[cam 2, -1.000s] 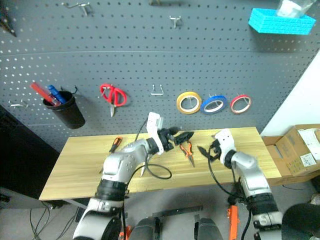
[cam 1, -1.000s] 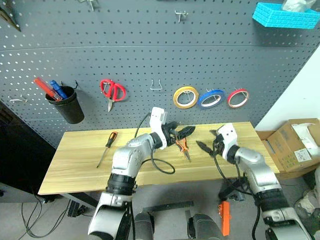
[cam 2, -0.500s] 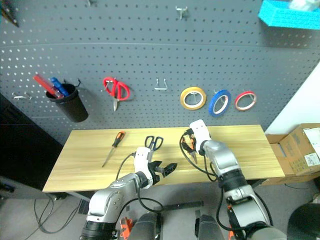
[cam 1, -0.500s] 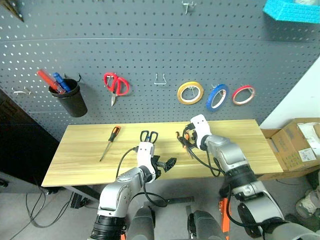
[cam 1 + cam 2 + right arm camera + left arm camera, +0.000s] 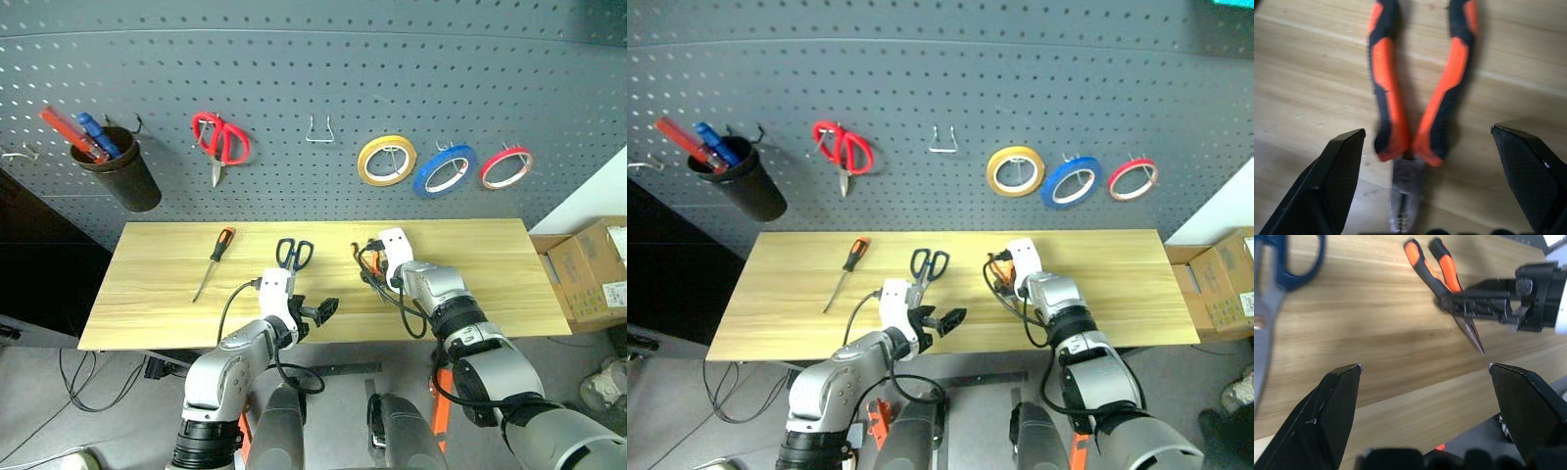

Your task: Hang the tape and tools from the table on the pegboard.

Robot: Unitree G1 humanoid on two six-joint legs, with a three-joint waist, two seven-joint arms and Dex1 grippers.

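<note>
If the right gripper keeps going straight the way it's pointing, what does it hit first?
Most likely the pliers: they lie on the table between the open fingers of the right gripper.

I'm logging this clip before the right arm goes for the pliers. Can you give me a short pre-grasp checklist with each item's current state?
1. Right gripper open: ok, its black fingers stand wide apart.
2. Small pliers with orange-and-black handles between those fingers: ok, centred in the right wrist view, lying flat on the light wood table.
3. Pliers not yet touched: ok, gaps show on both sides of the handles.
4. Left gripper out of the way: ok, open over the table's near edge, apart from the pliers.
5. Free metal hook on the dark grey pegboard: ok, nothing hangs on it.
6. Thin blue tape roll hung: ok, on the pegboard.
</note>
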